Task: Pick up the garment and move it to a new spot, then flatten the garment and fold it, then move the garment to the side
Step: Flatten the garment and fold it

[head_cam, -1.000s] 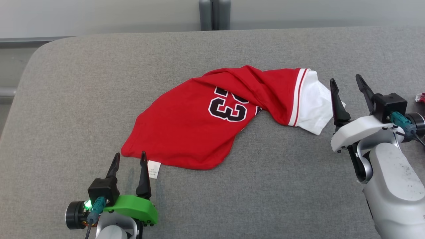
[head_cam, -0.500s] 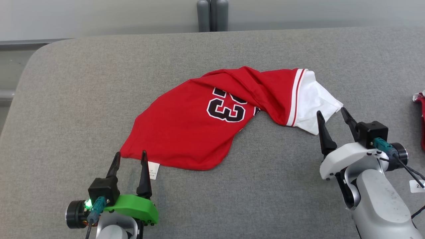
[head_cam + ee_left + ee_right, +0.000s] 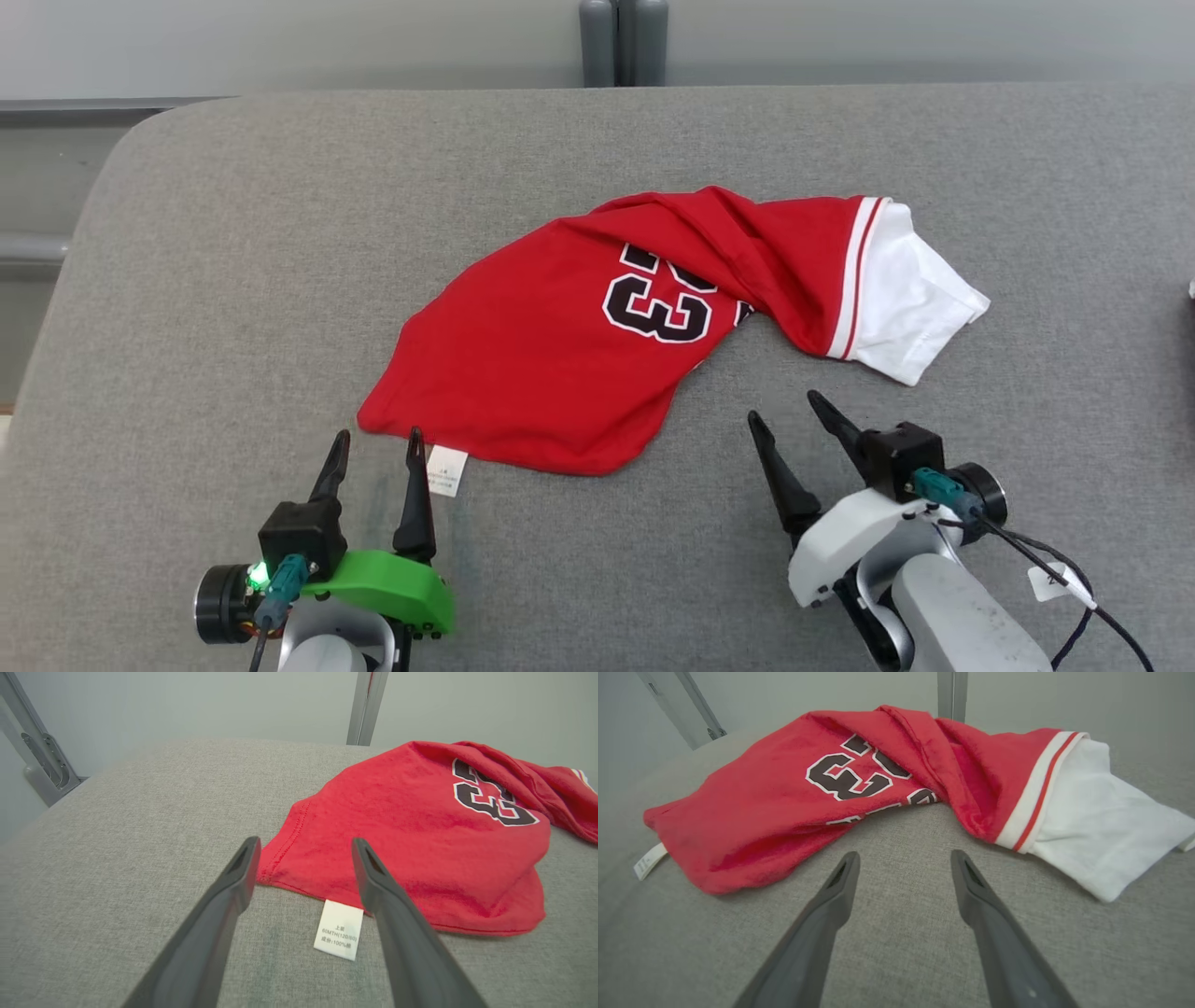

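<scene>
My left pincer stands spread wide and holds nothing, its tips straddling the garment at its near left hem corner, with the care label lying just beside the inner finger. I cannot tell whether the tips touch the cloth. My right pincer is just as wide and just as empty, poised over bare worktop on the near side of the garment, below the dip where the red body meets the white sleeve. The garment lies crumpled and half twisted in the middle of the worktop, number upward, with a ridge of folds along its far side. I judge it light, limp and not fragile. It should sag and bunch when lifted, and drag rather than slide on the grey fabric cover. The stitched hem corner at my left looks the firmest hold. For my right, the striped sleeve seam or the hem's other end should do. There is open room to the left and on the near side of the garment, and the worktop's rounded far-left corner lies well away from it.
</scene>
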